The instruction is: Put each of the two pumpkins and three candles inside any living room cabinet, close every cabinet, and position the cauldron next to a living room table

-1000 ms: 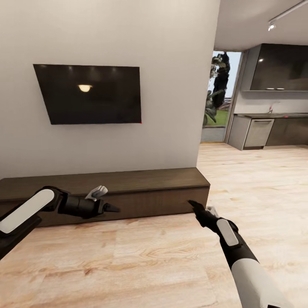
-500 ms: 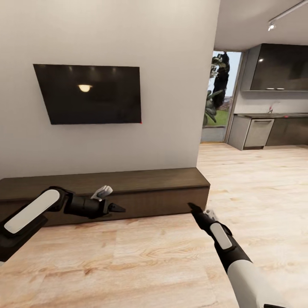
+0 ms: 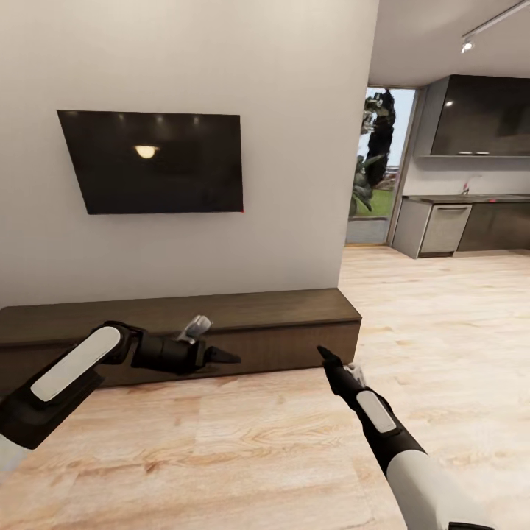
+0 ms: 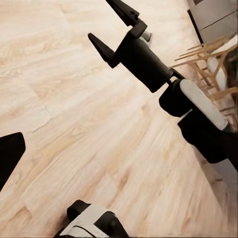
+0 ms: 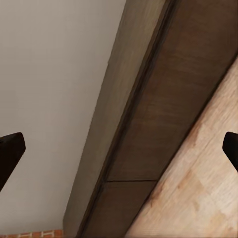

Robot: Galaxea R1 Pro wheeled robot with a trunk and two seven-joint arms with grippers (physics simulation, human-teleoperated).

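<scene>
Long, low dark-brown wood-grain cabinet point(image 3: 221, 327), fronts flush, stands on pale plank floor point(image 3: 243, 449); left gripper point(image 3: 224, 356) and right gripper point(image 4: 113, 26) jaws spread, empty.

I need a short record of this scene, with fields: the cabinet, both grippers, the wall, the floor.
cabinet: long dark-brown cabinet against the wall, all fronts closed, nothing on top
left gripper: in front of the cabinet, holding nothing, jaw state unclear
right gripper: open, empty, aimed at the cabinet
wall: black TV above the cabinet
floor: light wood floor
</scene>
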